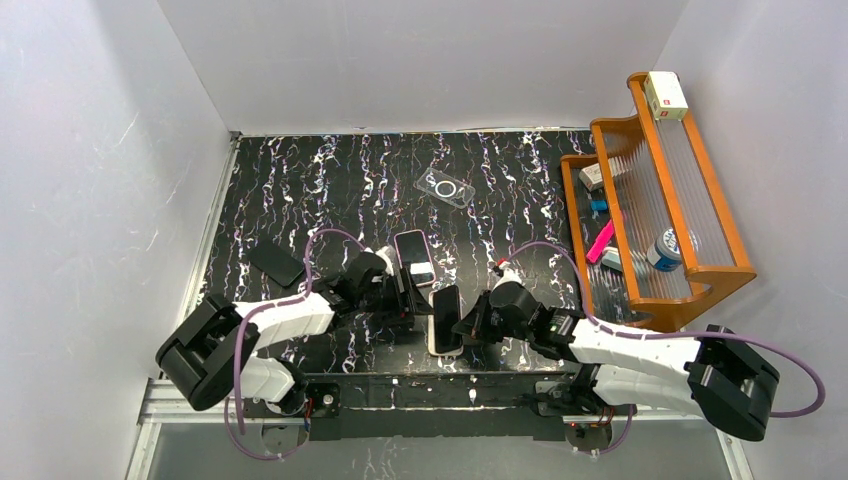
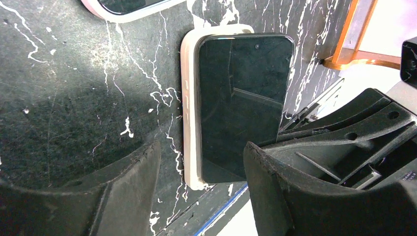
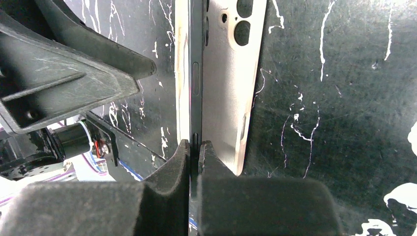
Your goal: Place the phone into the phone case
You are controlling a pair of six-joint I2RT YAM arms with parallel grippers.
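Top view: phone (image 1: pixel 446 312) sits near the front edge of the marbled black table (image 1: pixel 300 190), between the two arms. It is tipped up over the cream phone case (image 1: pixel 440 349), which pokes out under its near end. Right gripper (image 1: pixel 470 325) comes in from the right and is on the phone. Left gripper (image 1: pixel 412 298) is just beside it on the left. A second phone (image 1: pixel 414 256) in a pale case lies right behind, almost touching the left gripper. A flat black item (image 1: pixel 276 264) lies further left and a clear case (image 1: pixel 446 187) well back. An orange rack (image 1: pixel 700 283) with small items stands at the right, with a white box (image 1: pixel 665 95) on top.

Left wrist: the left claw is spread, fingers (image 2: pixel 123 196) apart, and the gap faces the phone's dark screen. The phone leans on the case, whose cream rim shows along one long side. The right gripper's black body crowds in on the right and covers the phone's lower corner. The second phone's edge shows at the top.

Right wrist: the right claw is pinching the phone's thin edge, pads pressed tight. The phone stands on edge against the case's inner face, with the camera cutouts visible. The left gripper blocks the upper left.
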